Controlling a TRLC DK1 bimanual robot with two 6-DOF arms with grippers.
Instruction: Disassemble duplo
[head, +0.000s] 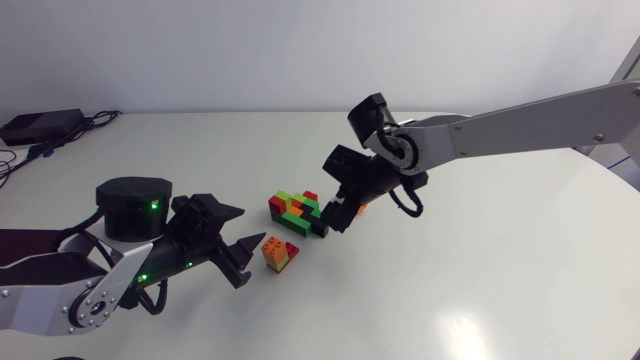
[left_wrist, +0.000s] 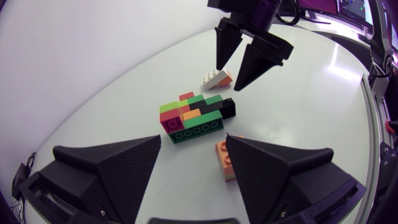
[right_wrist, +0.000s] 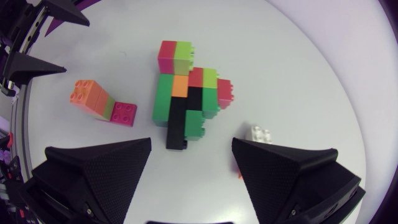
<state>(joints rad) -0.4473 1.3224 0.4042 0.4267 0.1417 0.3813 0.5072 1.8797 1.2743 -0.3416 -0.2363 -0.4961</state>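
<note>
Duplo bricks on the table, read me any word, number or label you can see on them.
None can be read. No print shows on the brick cluster, the small orange and red piece or the white brick; any marks on the studs are too small to tell.

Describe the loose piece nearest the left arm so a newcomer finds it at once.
Start at the big multicoloured brick cluster mid-table. Between it and the left end effector lies a small separate piece. Unlike the white piece by the right arm, it is orange with a red end.
</note>
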